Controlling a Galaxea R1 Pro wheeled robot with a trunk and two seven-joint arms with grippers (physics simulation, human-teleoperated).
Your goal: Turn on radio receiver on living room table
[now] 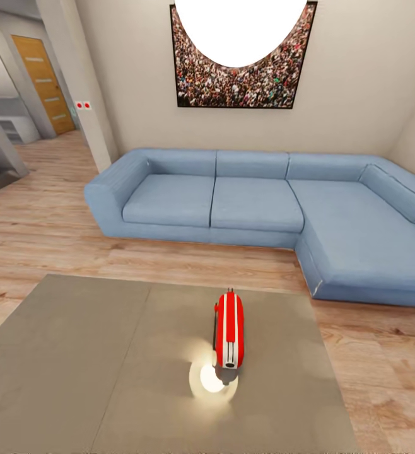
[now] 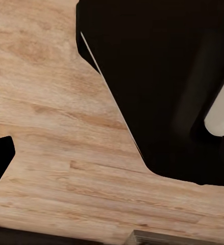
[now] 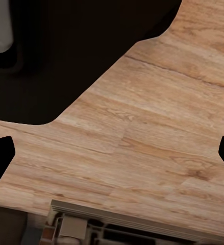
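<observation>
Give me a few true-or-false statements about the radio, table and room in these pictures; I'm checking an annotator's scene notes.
1. The radio receiver lies on the table. True.
2. The radio is blue with black stripes. False: it is red with white stripes.
3. A blue sofa stands beyond the table, under a framed crowd picture. True.
4. The radio sits on the table's left panel. False: it is on the right panel, right of the seam.
5. The floor is wood plank. True.
6. A gripper is clamped on the radio. False: nothing touches it in the head view.
</observation>
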